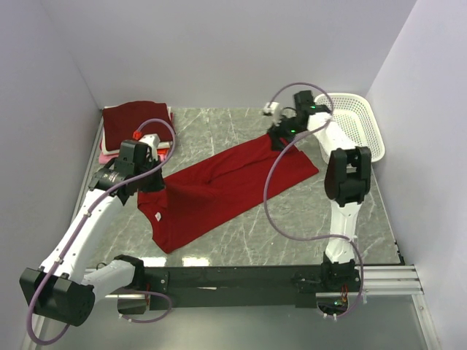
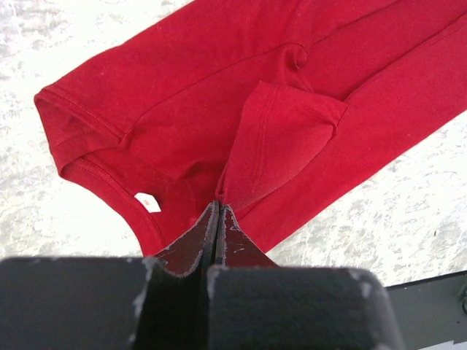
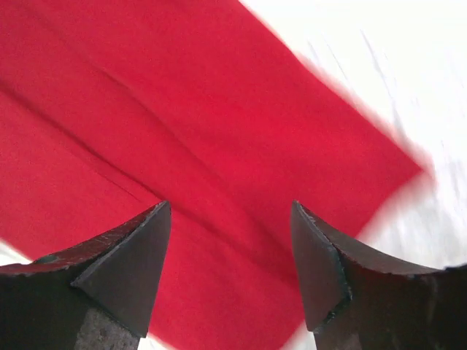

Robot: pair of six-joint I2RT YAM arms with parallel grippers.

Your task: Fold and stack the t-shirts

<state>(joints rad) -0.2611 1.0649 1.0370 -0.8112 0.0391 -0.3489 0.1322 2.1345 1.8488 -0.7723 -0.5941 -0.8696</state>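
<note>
Mid-fold, with the red t-shirt [image 1: 219, 189] spread diagonally on the bench [image 1: 219, 127], my left end effector [image 2: 219, 208] pinches a sleeve and my right end effector [image 3: 230, 240] hangs wide over the hem, so next I'd lay that sleeve inward.

Marble table [image 1: 292, 219]: red t-shirt [image 1: 219, 186] spread centre, folded stack [image 1: 135, 120] far-left, basket [image 1: 359, 120] far-right.

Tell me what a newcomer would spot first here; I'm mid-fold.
The bright red t-shirt stretches diagonally across the middle of the table. The left gripper is shut on a sleeve near its neck end, while the right gripper hangs open over the far end. A folded dark maroon shirt sits in the far left corner.
</note>
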